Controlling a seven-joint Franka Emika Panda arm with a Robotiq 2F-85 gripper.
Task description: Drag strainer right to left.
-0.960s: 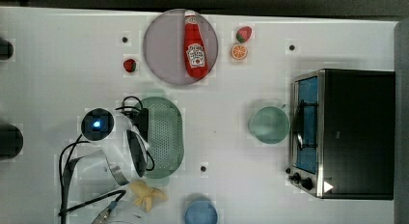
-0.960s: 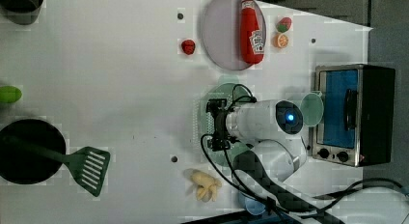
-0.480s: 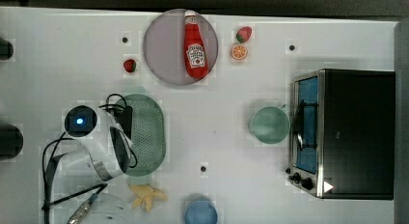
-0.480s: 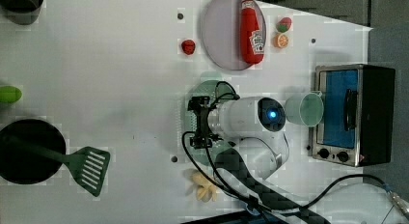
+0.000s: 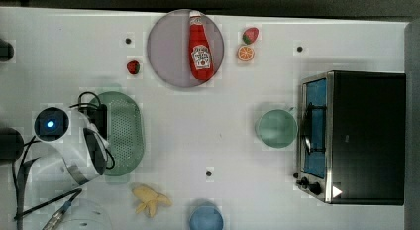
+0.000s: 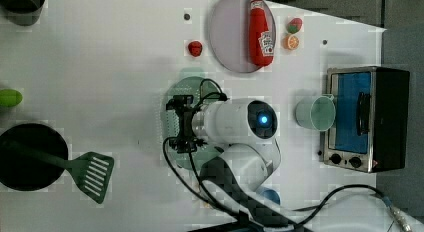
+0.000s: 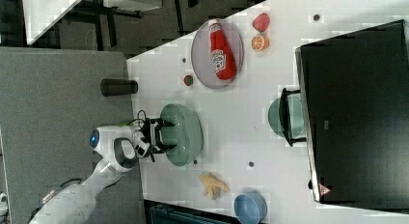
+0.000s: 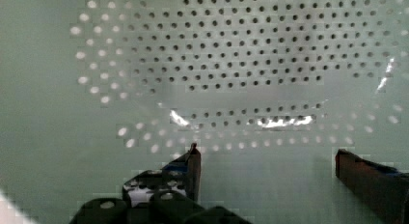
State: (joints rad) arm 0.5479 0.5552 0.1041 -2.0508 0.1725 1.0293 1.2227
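Observation:
The strainer (image 5: 126,131), a pale green oval basin with a dotted bottom, lies on the white table at the top view's left. My gripper (image 5: 101,122) reaches down into its left side from the white arm. In the wrist view the gripper (image 8: 270,159) stands open: both dark fingers are wide apart over the strainer's perforated floor (image 8: 241,64), with nothing between them. The left view has the arm covering most of the strainer (image 6: 187,87), with the gripper (image 6: 181,123) at its left end. The right view shows the gripper (image 7: 161,134) at the rim of the strainer (image 7: 185,132).
A grey-lilac plate (image 5: 166,51) carries a ketchup bottle (image 5: 200,51) at the back, with a strawberry (image 5: 132,67) near it. A green bowl (image 5: 276,128) and a toaster oven (image 5: 356,136) stand at the top view's right. A banana (image 5: 151,200) and a blue bowl (image 5: 205,220) lie in front.
The arm and the strainer have slid together toward the top view's left. The gripper has stayed open inside the basin.

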